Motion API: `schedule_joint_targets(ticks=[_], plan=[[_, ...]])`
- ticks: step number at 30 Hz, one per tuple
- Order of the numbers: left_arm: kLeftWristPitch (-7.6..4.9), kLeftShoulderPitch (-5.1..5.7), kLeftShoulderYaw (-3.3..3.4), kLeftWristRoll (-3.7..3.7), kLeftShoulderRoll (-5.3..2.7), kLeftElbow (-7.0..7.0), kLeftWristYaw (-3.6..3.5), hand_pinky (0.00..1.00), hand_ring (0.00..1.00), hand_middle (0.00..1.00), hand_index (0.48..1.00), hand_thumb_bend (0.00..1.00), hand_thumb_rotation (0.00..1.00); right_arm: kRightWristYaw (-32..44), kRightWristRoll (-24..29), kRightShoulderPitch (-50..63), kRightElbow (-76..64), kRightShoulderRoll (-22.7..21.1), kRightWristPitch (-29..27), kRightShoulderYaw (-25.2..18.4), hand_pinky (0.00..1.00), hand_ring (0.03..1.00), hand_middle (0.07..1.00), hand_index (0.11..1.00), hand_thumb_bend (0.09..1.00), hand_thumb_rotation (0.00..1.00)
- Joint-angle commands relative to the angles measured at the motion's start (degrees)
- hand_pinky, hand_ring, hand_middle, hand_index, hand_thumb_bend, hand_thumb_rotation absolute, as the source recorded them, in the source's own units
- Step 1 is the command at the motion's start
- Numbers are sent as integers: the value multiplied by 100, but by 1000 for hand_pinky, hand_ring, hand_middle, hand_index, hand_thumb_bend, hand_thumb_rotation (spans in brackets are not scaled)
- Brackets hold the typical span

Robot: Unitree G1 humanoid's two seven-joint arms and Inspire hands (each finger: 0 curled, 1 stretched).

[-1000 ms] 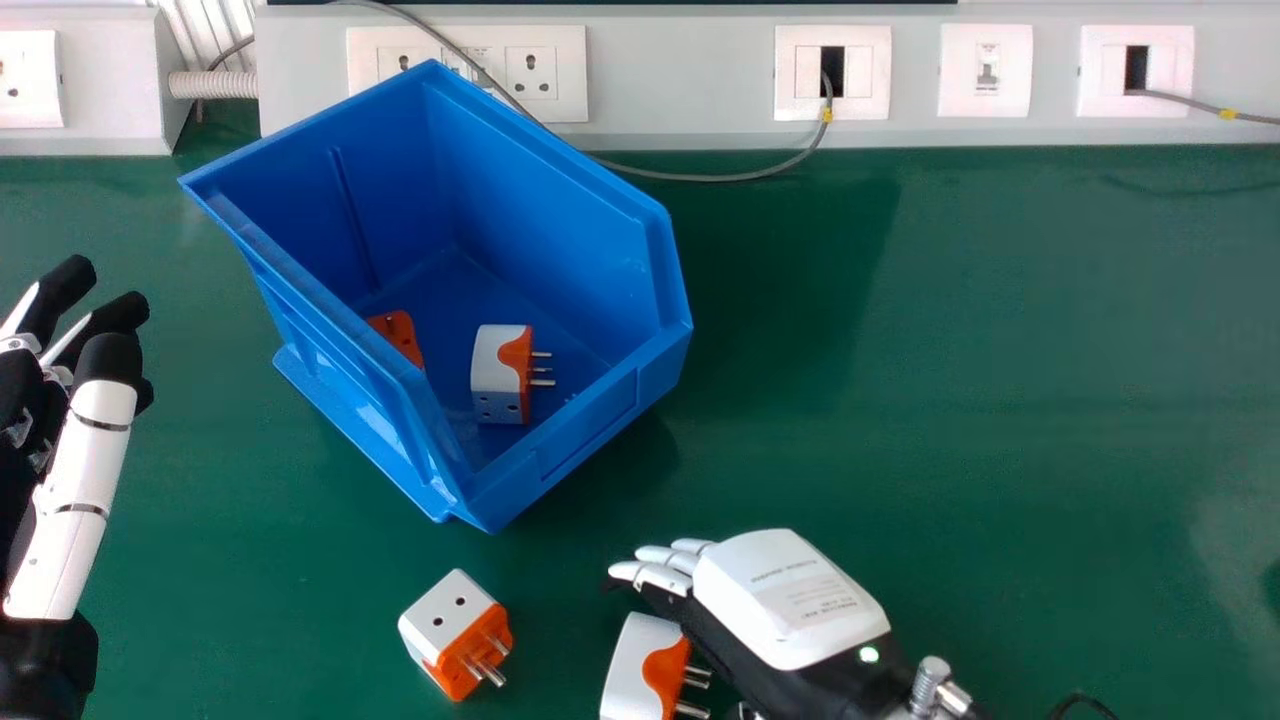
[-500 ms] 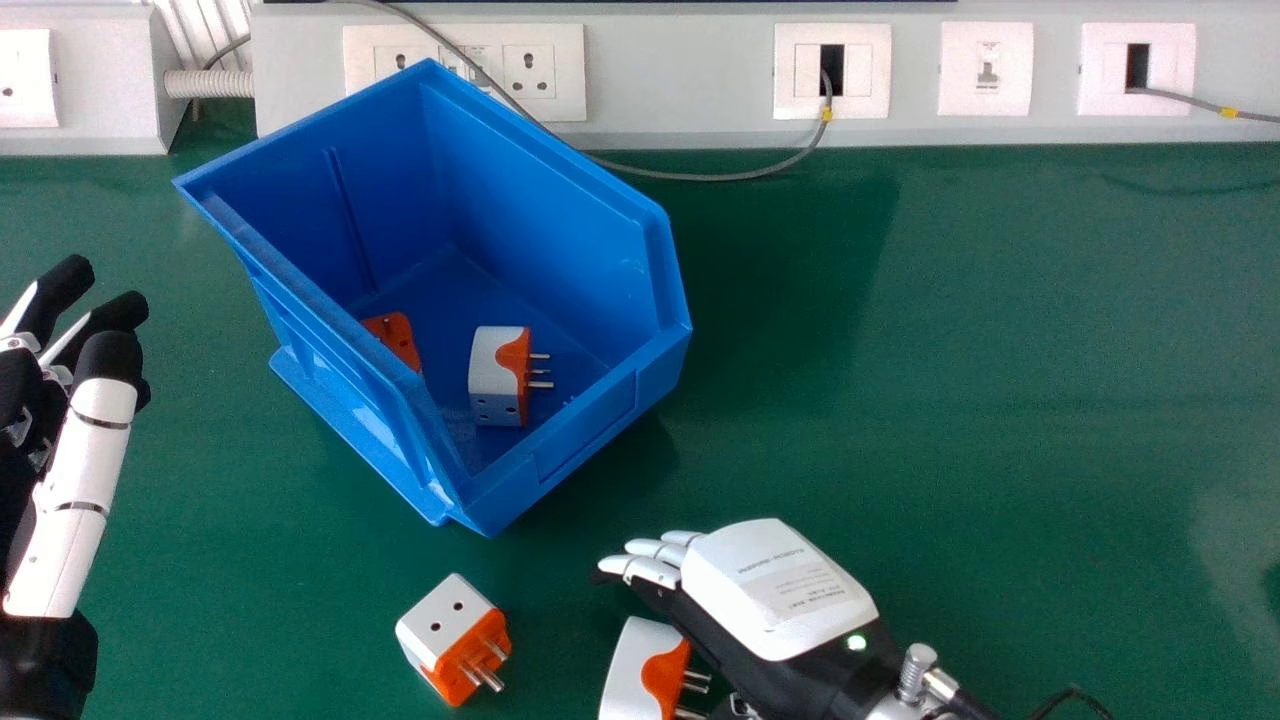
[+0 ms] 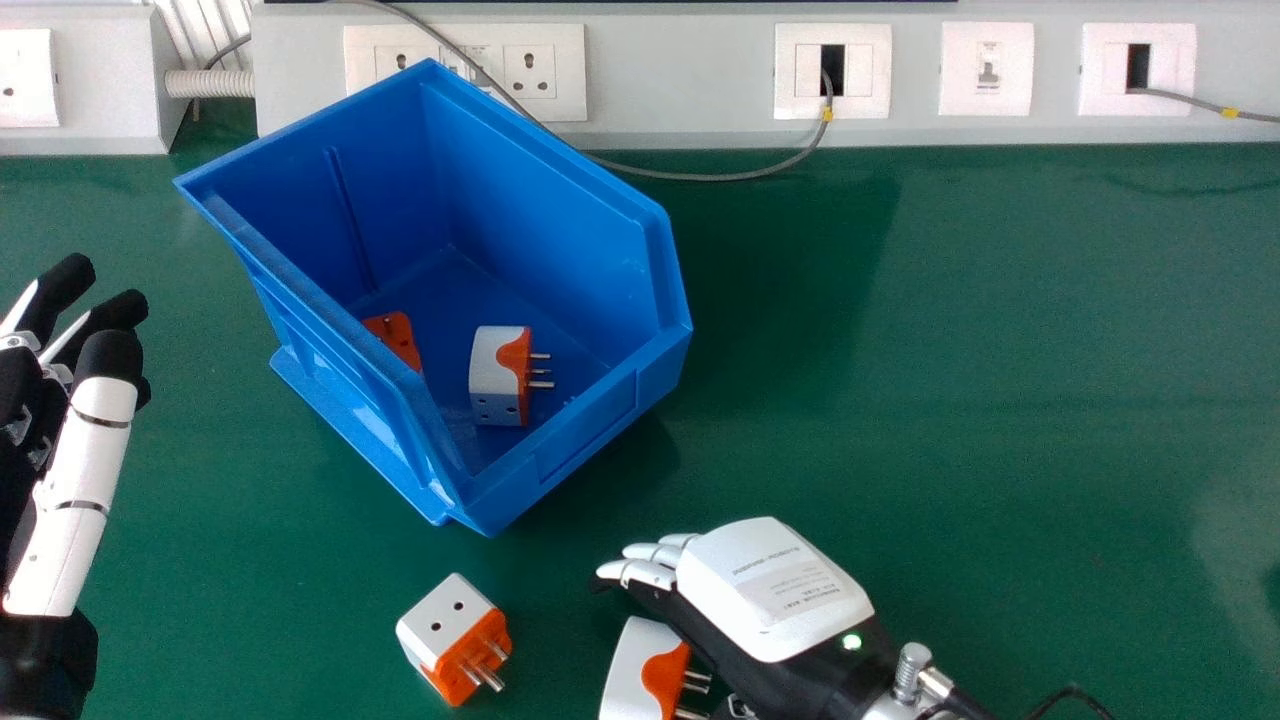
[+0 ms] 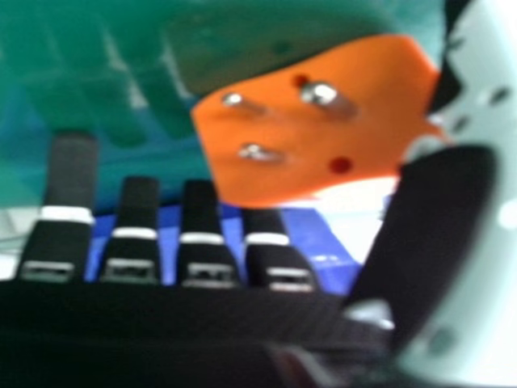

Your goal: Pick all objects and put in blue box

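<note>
In the head view my right hand [image 3: 770, 590] is low over the table, its palm side beside a white and orange plug adapter [image 3: 645, 670] at the bottom edge. The right hand view has my right hand [image 4: 206, 234] with straight fingers and the thumb apart, and the adapter's orange pin face [image 4: 315, 121] between them. Another adapter [image 3: 455, 640] lies left of that one. The blue box [image 3: 560, 210] holds an upright-looking adapter [image 3: 500, 375] and an orange piece [image 3: 396, 338] partly hidden by the wall. My left hand [image 3: 75, 480] rests open at the left edge.
A grey cable [image 3: 740, 177] runs from a wall socket behind the box, along the back of the green table [image 3: 1000, 400]. A white trunking [image 3: 680, 70] with sockets borders the table's far edge. A dark cable lies near the bottom right.
My right hand has shifted slightly left and toward the far side, above the same adapter. The left hand and the adapters have stayed practically in place.
</note>
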Motion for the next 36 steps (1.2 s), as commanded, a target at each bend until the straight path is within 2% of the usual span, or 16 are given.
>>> schedule_joint_targets(ticks=[1,4,7,8,9,11,13,17,23,36], plan=[[-10,-61,26,-36,45,-152,16,867,894,861,899,547,722,182,-82,129,50,-72,-31,153,660,758,762,705,847,55],[-14,-73,29,-30,47,-144,16,868,894,861,899,549,723,202,-57,130,-11,-84,-36,152,636,738,744,671,848,28],[-38,-77,45,-46,48,-113,5,868,894,861,899,550,724,222,-71,135,-46,-62,33,142,580,691,700,600,844,9],[-46,-77,48,-50,48,-105,0,868,894,861,899,550,724,211,-88,136,-47,-55,51,145,562,676,688,577,779,31],[-49,-78,50,-51,47,-101,-3,868,894,861,899,550,724,202,-97,135,-47,-53,62,148,506,616,640,542,683,63],[-67,-79,50,-51,42,-89,-12,868,894,861,899,550,725,144,-124,122,-18,-50,54,166,464,567,602,520,621,83],[-76,-80,58,-55,44,-84,-21,868,894,861,899,551,725,31,-145,92,26,-73,-21,185,417,524,572,516,577,53],[-77,-80,68,-58,43,-82,-26,868,894,861,900,551,725,-116,-113,44,115,-111,-149,196,387,495,554,508,548,33],[-38,-80,44,-70,27,-131,-18,868,894,862,902,550,725,-201,21,-19,231,-162,-343,131,360,465,542,508,522,17],[-52,-40,64,-106,24,-144,-33,868,894,864,903,556,727,-569,-26,-82,373,-95,-351,56,342,443,530,512,504,5]])
